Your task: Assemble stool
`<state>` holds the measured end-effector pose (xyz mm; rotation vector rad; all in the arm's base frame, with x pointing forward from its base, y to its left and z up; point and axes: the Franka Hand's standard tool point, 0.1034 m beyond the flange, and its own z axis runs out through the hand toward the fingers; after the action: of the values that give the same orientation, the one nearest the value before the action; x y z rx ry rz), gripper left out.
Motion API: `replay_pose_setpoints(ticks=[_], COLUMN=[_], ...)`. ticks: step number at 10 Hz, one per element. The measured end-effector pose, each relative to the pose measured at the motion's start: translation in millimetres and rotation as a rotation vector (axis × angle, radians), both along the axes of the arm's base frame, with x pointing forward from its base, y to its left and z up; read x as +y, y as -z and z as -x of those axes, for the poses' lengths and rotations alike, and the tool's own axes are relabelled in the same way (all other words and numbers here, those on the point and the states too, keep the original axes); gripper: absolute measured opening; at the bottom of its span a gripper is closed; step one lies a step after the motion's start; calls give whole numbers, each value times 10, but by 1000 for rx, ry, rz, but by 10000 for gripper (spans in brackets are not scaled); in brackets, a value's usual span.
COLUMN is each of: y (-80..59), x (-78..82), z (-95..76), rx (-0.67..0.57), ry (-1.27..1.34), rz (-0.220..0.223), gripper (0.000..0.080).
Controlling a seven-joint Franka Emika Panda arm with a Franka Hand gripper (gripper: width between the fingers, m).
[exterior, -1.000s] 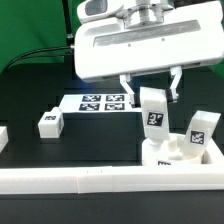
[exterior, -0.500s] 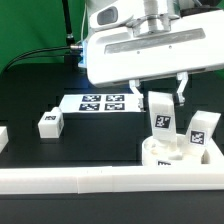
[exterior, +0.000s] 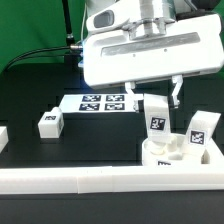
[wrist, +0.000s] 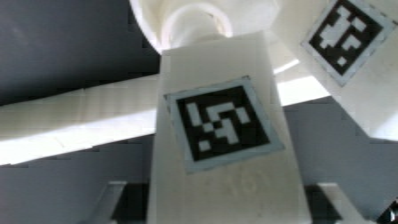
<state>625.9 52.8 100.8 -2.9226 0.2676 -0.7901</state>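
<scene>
The gripper (exterior: 156, 96) hangs above the seat (exterior: 165, 158) with its jaws closed on the top end of a leg (exterior: 155, 120). One jaw stands on each side of the block, and the wrist view shows the leg running straight away from the jaws with its tag facing the camera.

The leg is tilted, with its long axis roughly in line with the gripper. Its free end points down at the seat and its tagged face is turned toward the exterior camera. The foot sits at the seat's rim on the exterior view's left side; whether it has entered a socket cannot be told.

The coming move likely turns on this: the leg leans with the gripper, so it has to be brought upright before a straight push down can seat it.

A second leg (exterior: 201, 130) stands tilted on the seat toward the exterior view's right, near the held one but apart from it. A third leg (exterior: 48, 122) lies on the table well to the exterior view's left of the seat. The marker board (exterior: 102, 102) lies behind and to the left of the seat, and a rail (exterior: 80, 182) runs in front of it.
</scene>
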Motion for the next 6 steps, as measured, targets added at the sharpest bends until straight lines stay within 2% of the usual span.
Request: replay_pose_setpoints(ticks=[6], y=[115], x=[15], z=[6], rx=[-6], ry=[2], rz=[7], gripper=[325])
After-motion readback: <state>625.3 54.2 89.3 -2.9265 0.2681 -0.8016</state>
